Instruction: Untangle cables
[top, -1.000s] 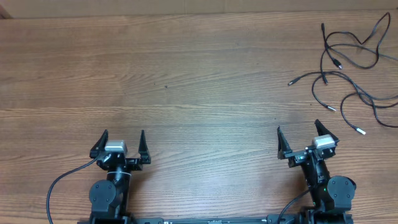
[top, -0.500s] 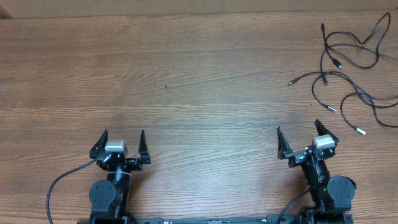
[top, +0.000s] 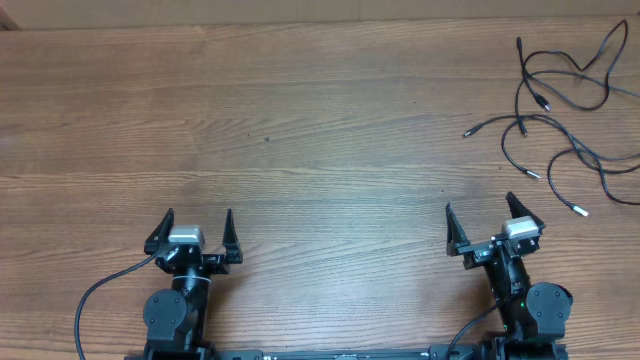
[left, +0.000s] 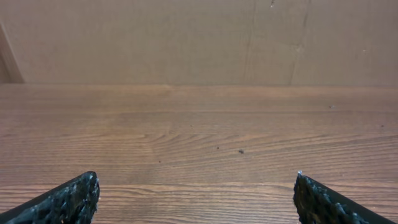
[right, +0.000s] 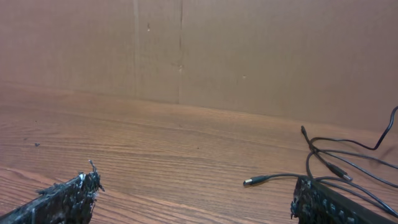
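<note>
Arm lead: a thick black lead (top: 92, 297) curves from the left tool toward the near left edge of the overhead view.
Left tool: the left tool (top: 198, 214) sits at the near edge of the bench, left of centre, pointing toward the far side. Its two fingers (left: 73, 198) are spread wide with nothing between them. The wrist view shows only bare wood in the gap.
Bench: the bench (top: 300, 120) is brown wood with the grain running left to right. A few small dark specks lie on the left half.
Back board: a plain tan board (left: 155, 37) stands upright along the far edge of the bench.
Right tool: the right tool (top: 479, 204) sits at the near edge, right of centre, angled slightly to the left. It is spread wide and holds nothing, with no cord touching it.
Cables: the cables (top: 560, 100) lie in the far right corner of the bench, beyond the right tool, to its right and well apart from it. These thin black cords are spread in loose loops that cross one another, and some run off the right edge of the overhead view.
Plug ends: one plug (top: 467, 132) points left from the left side of the spread. Two silver-tipped ends (top: 578, 211) lie on the near side.
Right wrist view: a plug end (right: 249, 182) lies flat on the wood pointing left. The loops behind it are partly hidden by the right-hand finger.
</note>
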